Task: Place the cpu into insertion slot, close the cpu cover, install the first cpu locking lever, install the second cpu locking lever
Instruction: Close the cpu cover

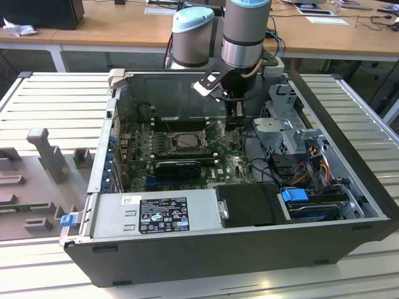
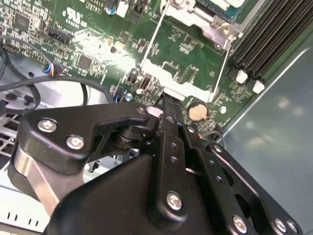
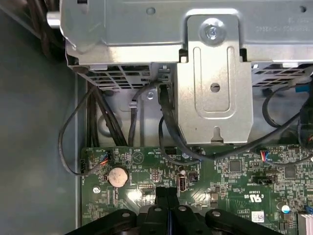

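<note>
**Green board, socket area: claw closed, beside the socket**

Green motherboard lies in the floor of the open computer case, which rests on a grey slatted table. My arm reaches down into the case from above.

1. Claw. My claw has its two black fingers pressed together, and I see nothing between them. In both wrist views the tips hang low over the board, close to a round coin cell and a small upright connector. I cannot tell whether they touch the board.

2. Socket. In the exterior view the insertion slot sits mid-board, just to the exterior view's left of my claw and apart from it. Its centre reads light grey inside a darker frame. I cannot tell whether the cpu lies in it.

3. Cover. In the second wrist view a corner of the cpu cover appears as a silvery plate lying at the socket.

4. Levers. Two thin silver rods run from the socket frame towards my claw. I cannot tell whether they are latched.

5. Surroundings. Long black memory slots lie beyond the socket. A grey metal drive cage with black cables stands beside the board.
</note>
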### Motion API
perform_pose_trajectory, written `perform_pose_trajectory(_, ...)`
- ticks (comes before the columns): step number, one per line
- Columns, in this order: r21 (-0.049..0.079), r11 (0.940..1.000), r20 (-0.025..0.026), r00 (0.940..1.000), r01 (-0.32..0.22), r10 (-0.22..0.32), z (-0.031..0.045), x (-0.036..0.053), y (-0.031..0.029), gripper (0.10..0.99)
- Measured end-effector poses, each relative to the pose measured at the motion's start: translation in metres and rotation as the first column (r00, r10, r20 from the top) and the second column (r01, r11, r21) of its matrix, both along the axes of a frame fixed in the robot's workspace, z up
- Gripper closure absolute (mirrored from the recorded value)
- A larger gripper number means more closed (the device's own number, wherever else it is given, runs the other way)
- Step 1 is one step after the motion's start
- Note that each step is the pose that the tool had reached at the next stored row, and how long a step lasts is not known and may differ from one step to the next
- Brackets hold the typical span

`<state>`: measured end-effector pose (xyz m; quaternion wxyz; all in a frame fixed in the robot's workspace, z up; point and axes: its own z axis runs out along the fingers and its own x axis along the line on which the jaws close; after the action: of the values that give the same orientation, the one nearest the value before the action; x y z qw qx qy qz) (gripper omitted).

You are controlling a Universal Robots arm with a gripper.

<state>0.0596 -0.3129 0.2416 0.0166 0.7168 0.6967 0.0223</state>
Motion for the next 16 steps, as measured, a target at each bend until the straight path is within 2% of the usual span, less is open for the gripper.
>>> perform_pose_trajectory(2,0.000,1.0000,-0.0015,1.0000,0.000,0.000,-0.0001,-0.0020,0.0000,0.980)
perform_pose_trajectory(16,0.001,1.0000,-0.0015,1.0000,0.000,0.000,-0.0001,-0.0155,0.0000,0.980)
